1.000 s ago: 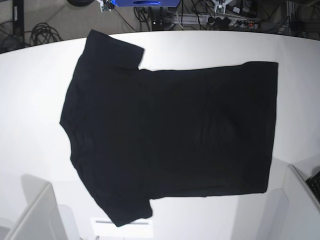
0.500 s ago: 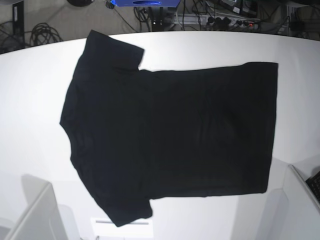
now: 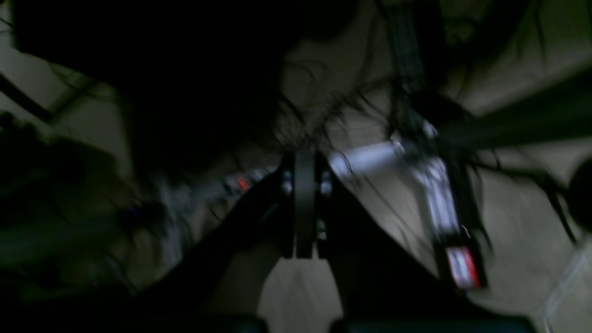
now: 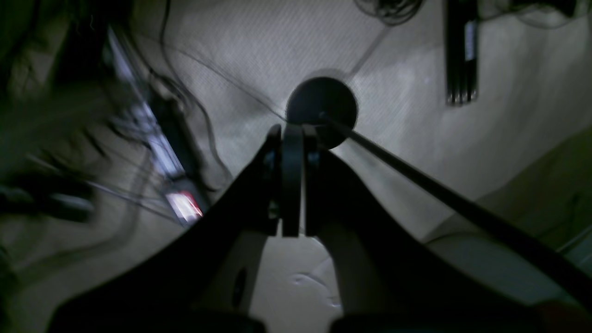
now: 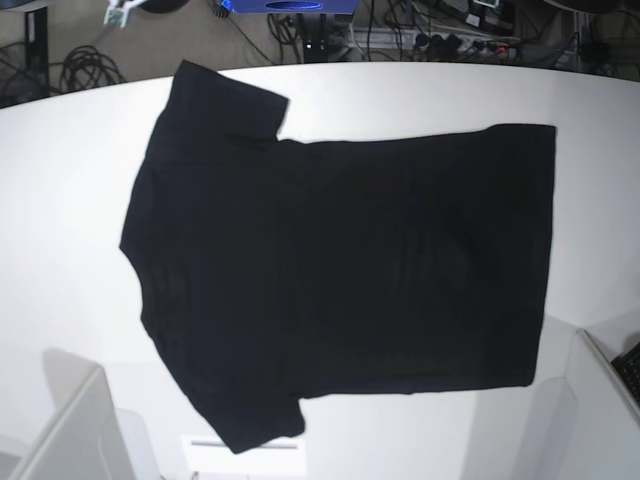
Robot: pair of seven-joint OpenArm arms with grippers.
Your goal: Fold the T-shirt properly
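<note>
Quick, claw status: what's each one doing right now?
Left claw: closed, holding nothing.
Right claw: closed, holding nothing.

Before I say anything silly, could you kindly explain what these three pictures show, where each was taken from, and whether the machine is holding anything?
This is a two-armed robot meant to fold laundry. The wide picture looks down from a fixed camera on a white table, where a black T-shirt lies spread flat, sleeves toward the left, hem toward the right. No arm appears over it. The two dark, blurry pictures come from cameras on the wrists. One shows the left hand, the other the right hand, each with its two black fingers pressed shut on nothing. Behind both you see floor and cables, not the table, so they seem to be pointing away from the shirt.
</note>
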